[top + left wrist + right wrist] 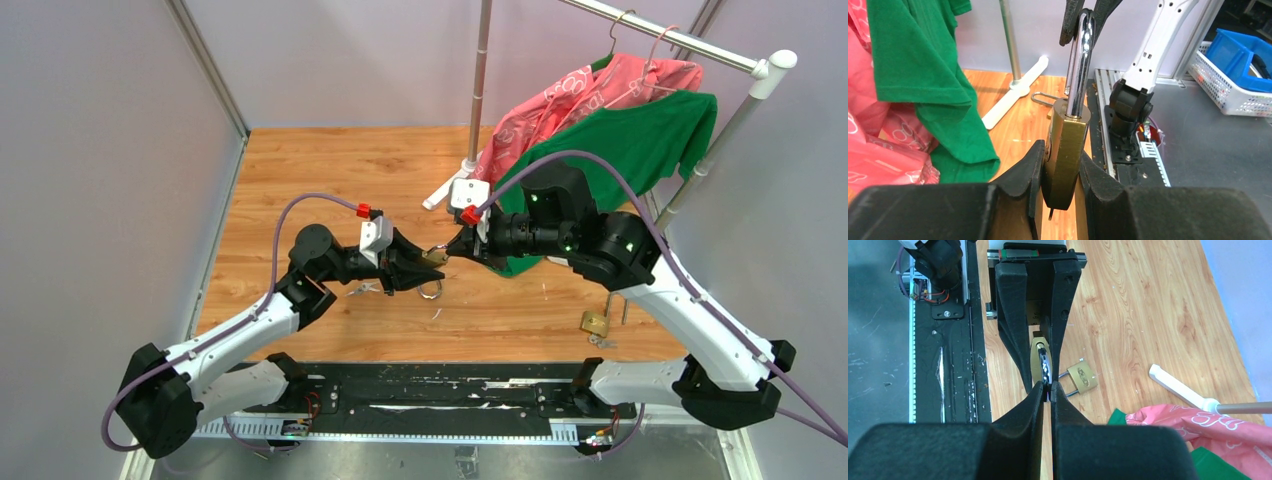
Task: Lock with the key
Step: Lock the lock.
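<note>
Padlock [1065, 150]: brass, held above the surface [1128, 300] — between both grippers
Left gripper [1060, 162]: clamped on the padlock body
Right gripper [1048, 390]: pinched shut on its shackle [1079, 65]
Second padlock [1082, 378]: flat on the surface — underneath

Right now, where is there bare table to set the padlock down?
Bare wood: far-left corner, between the side wall and the rack foot; and the near strip along the black rail, between the arms. Crowded: beneath the held padlock, where a loose padlock lies, and right, by the clothes and another padlock.
</note>
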